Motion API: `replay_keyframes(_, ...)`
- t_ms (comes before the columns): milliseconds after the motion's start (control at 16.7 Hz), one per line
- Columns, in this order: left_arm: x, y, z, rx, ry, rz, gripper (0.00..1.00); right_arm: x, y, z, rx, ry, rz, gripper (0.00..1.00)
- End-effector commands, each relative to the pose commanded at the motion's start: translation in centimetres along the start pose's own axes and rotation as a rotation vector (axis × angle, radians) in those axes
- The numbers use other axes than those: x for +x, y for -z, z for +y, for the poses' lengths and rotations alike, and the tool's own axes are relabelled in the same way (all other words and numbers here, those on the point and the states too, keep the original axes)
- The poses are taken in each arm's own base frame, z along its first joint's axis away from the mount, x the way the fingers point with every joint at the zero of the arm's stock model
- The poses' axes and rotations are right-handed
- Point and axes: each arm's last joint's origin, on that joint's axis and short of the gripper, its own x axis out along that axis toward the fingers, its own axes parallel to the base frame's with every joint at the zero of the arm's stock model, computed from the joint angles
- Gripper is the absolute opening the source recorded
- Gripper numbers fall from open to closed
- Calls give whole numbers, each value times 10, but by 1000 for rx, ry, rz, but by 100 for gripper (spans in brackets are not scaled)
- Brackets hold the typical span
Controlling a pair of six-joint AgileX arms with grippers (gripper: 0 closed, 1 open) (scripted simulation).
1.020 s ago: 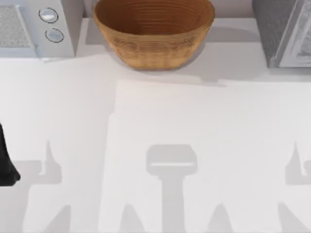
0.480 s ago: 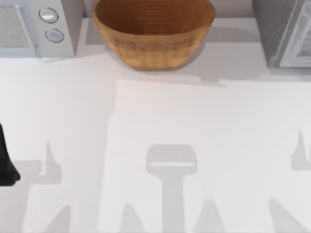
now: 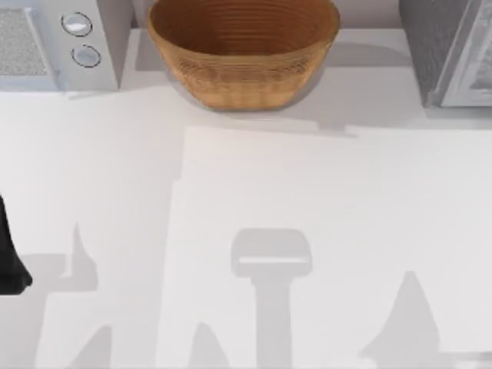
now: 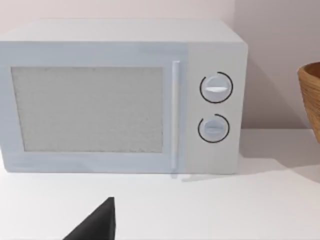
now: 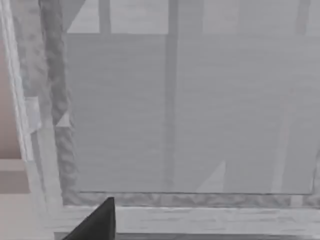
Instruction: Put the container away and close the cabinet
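White table (image 3: 115, 169), microwave (image 4: 120, 95), woven basket (image 3: 242, 50), pale wall (image 4: 275, 50)

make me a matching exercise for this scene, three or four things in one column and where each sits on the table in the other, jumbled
Things:
1. microwave
2. woven basket
3. cabinet
4. left arm

Places, by the top view:
a. far edge of the table, near the middle
b. far right corner
c. left edge, nearer the front
d. far left corner

Pairs: 1-d, 2-a, 3-b, 4-c

The microwave has two round dials beside its door. The right wrist view looks close at the grey cabinet front.
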Motion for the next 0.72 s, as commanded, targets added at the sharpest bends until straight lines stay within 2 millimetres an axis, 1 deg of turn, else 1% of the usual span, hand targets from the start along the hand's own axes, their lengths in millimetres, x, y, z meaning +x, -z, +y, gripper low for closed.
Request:
replay_keyframes(180, 0, 0, 0, 0, 0, 0, 100, 4, 13, -40, 14, 0, 16, 100)
replay_keyframes(300, 0, 0, 0, 0, 0, 0, 100, 2, 22, -65, 15, -1, 15, 100)
replay_keyframes(420, 0, 0, 0, 0, 0, 0, 100, -3, 30, -84, 11, -2, 11, 100)
replay_keyframes(600, 0, 0, 0, 0, 0, 0, 100, -9, 38, -100, 7, -3, 8, 100)
replay_keyframes(720, 0, 0, 0, 0, 0, 0, 100, -10, 39, -102, 6, -3, 7, 100)
